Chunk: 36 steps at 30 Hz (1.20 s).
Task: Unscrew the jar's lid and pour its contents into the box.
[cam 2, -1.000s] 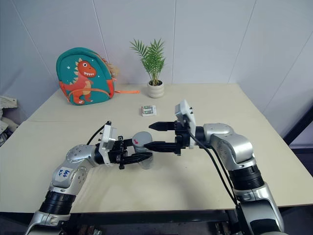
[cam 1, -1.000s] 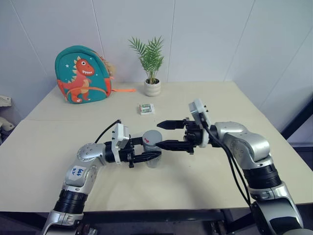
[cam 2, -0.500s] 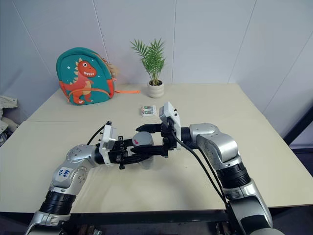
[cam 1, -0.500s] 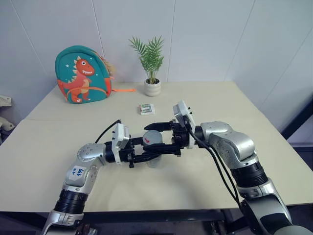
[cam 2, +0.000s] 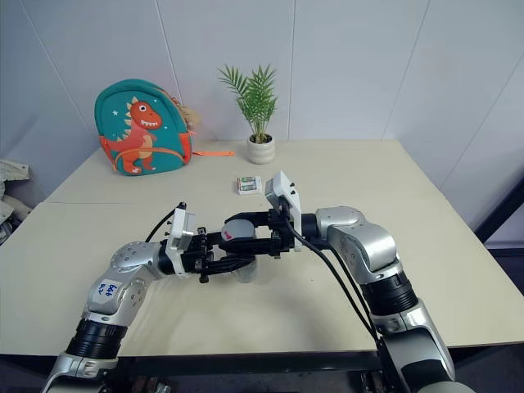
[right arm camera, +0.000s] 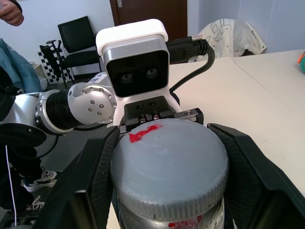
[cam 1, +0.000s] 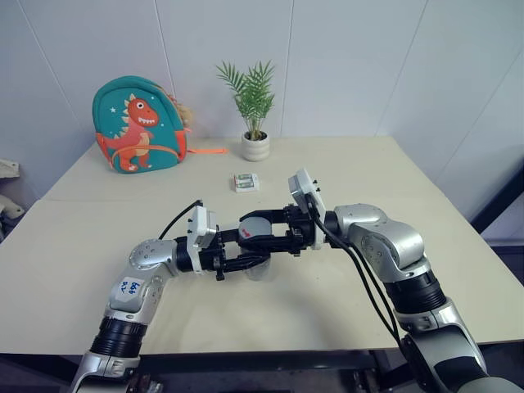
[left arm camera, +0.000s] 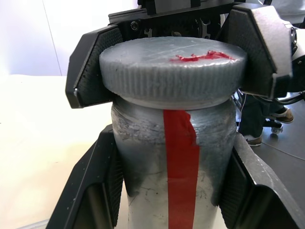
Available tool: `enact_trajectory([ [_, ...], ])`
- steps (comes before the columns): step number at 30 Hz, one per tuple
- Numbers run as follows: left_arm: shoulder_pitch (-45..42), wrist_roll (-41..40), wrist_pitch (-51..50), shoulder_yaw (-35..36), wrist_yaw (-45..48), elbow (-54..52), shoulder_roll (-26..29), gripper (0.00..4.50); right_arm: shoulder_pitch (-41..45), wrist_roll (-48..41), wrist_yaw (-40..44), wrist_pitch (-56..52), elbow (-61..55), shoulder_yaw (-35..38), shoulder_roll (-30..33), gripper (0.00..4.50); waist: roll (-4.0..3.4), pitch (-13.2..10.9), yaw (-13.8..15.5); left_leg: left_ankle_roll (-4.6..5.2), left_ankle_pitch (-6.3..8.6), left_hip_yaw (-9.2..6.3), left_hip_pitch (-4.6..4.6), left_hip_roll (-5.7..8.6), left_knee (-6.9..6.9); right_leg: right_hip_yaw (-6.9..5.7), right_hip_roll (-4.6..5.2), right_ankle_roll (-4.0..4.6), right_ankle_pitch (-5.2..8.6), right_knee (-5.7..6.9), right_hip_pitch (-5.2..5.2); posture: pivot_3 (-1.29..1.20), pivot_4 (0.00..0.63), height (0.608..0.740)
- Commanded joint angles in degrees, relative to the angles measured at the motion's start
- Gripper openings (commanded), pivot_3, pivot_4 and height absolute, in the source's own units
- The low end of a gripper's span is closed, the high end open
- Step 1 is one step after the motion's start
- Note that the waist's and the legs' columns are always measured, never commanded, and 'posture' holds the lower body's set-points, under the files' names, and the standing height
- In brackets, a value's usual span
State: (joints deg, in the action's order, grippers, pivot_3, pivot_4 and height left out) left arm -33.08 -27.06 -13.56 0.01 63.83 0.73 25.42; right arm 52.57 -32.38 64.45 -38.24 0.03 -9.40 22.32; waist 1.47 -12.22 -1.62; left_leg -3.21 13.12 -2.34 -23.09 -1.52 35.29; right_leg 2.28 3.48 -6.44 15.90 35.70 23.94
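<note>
Now, starting at the far left corner of the tabletop (cam 1: 426, 188), we see a teal dinosaur backpack (cam 1: 137, 124); further along the far edge stands a potted plant (cam 1: 254, 110) in a white pot, with a small white-and-green pack (cam 1: 246, 182) a little nearer to us. Toward the middle of the tabletop, our left gripper (cam 1: 250, 260) reaches in from the left with its jaws pinching the jar (left arm camera: 174, 162) by its body, one on each side of the red stripe. The jar stands upright, though we cannot quite tell whether its base rests on the tabletop. Over it sits the lid (right arm camera: 167, 164), with its red mark on top. Our right gripper (cam 1: 255, 232) comes in from the right, jaws pressed against the lid's ribbed rim on opposite sides.
</note>
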Motion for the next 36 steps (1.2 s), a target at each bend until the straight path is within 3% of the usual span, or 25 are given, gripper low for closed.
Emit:
enact_trajectory([
  [1, 0.0, -0.8, 0.8, 0.3, 0.1, -2.0, 0.0, 2.19, 0.7, -5.1, -0.3, -1.3, -3.1, 4.3, -1.2, 2.86, 0.00, 0.0, 0.0, 0.00, 0.00, 0.00, 0.00, 0.00, 0.00, 0.00, 0.00, 0.00, 0.00, 0.00, 0.00, 0.00, 0.150, 0.740],
  [6, 0.3, -0.9, 0.9, 0.5, 0.0, -2.0, 0.4, 2.19, 2.2, -13.7, -3.9, -6.3, -3.1, 11.2, -4.0, 2.86, -0.01, 0.0, 0.0, 0.00, 0.00, -0.01, 0.00, -0.01, 0.00, 0.00, 0.00, 0.00, 0.00, 0.03, 0.01, 0.00, 0.150, 0.740],
  [11, 1.1, -1.6, -0.8, 1.1, -1.3, -2.5, 0.8, 2.19, 1.7, -15.3, -7.2, -7.1, -2.6, 14.5, -2.7, 2.86, -0.01, 0.0, 0.0, 0.00, 0.00, 0.00, 0.00, -0.01, 0.00, 0.00, 0.00, 0.00, 0.00, 0.02, 0.01, 0.00, 0.150, 0.740],
  [16, 1.4, -2.8, -2.9, 2.7, -2.1, -3.9, 2.2, 2.19, -4.0, -7.9, -9.3, -0.2, 1.0, 16.3, 2.9, 2.86, -0.01, 0.0, 0.1, 0.00, 0.00, 0.00, -0.02, -0.01, 0.00, 0.00, 0.01, 0.01, 0.01, -0.04, 0.00, 0.00, 0.150, 0.740],
  [18, 1.7, -4.0, -4.5, 3.5, -2.1, -4.4, 3.0, 2.19, -8.3, -1.0, -11.2, 9.5, 6.6, 16.6, 4.3, 2.86, 0.00, 0.0, 0.1, 0.00, 0.00, 0.00, -0.03, 0.00, 0.00, 0.00, 0.01, 0.01, 0.01, -0.05, 0.00, 0.00, 0.150, 0.740],
  [22, 1.2, -5.2, -5.5, 4.4, -2.2, -4.4, 3.2, 2.19, -13.2, 7.4, -15.6, 25.5, 19.3, 18.1, 3.3, 2.86, 0.00, 0.0, 0.1, 0.00, 0.00, 0.05, -0.03, 0.02, -0.01, 0.03, 0.01, -0.01, 0.00, -0.09, -0.01, 0.00, 0.150, 0.740],
  [28, -0.9, -5.4, -5.2, 5.3, -3.6, -2.9, 2.2, 2.19, -13.0, 14.8, -21.0, 41.6, 38.6, 19.0, 2.6, 2.86, -0.02, 0.0, -0.6, -0.01, -0.01, 0.20, 0.07, 0.00, -0.02, 0.20, -0.03, -0.03, -0.02, 0.02, 0.02, 0.00, 0.150, 0.740],
  [35, -1.9, -4.9, -2.5, 5.7, -2.8, -1.9, 2.1, 2.19, -11.4, 16.7, -19.6, 46.3, 47.3, 18.6, 2.4, 2.86, -0.02, 0.0, -1.0, -0.03, -0.02, 0.29, 0.11, 0.01, -0.02, 0.31, -0.04, -0.06, -0.04, 0.03, 0.02, 0.00, 0.150, 0.740],
  [36, -1.9, -4.9, -1.9, 5.7, -2.6, -1.7, 2.1, 2.19, -11.4, 15.2, -17.4, 43.4, 46.8, 18.9, 2.3, 3.10, -0.02, 0.0, -1.0, -0.03, -0.02, 0.29, 0.11, 0.01, -0.02, 0.32, -0.04, -0.07, -0.04, 0.03, 0.01, 0.00, 0.150, 0.740],
])
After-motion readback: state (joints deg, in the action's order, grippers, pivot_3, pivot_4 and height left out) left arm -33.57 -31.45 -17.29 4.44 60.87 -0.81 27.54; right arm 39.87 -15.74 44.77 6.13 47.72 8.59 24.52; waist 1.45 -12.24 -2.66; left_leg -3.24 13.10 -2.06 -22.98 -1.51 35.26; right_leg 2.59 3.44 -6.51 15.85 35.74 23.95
